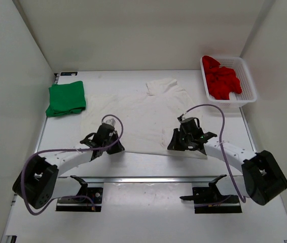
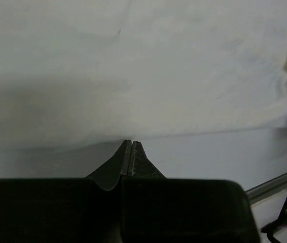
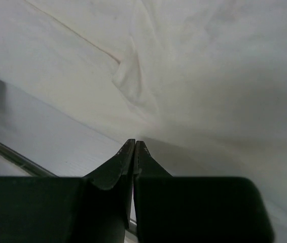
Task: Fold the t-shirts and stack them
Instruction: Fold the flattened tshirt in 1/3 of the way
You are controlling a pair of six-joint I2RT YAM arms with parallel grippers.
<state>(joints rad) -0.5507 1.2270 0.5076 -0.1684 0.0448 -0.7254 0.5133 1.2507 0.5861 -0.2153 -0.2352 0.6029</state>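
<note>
Three shirts: white shirt [image 1: 141,114] spread flat mid-table [image 1: 148,169]; green shirt [image 1: 66,98] folded, far left; red shirt [image 1: 223,82] bunched in basket [image 1: 249,81], far right. Left gripper [image 2: 132,143] and right gripper [image 3: 134,143]: fingers pressed together at white shirt's near hem. Cannot tell whether cloth is pinched.

A white table [image 1: 133,212] fills the floor of a white booth. A plain back wall [image 1: 143,35] rises behind it, with a left wall [image 1: 6,91] and right wall [image 1: 280,76] slanting in. A metal rail [image 1: 148,179] crosses the table near its front. The light is even, and shadows are soft.
</note>
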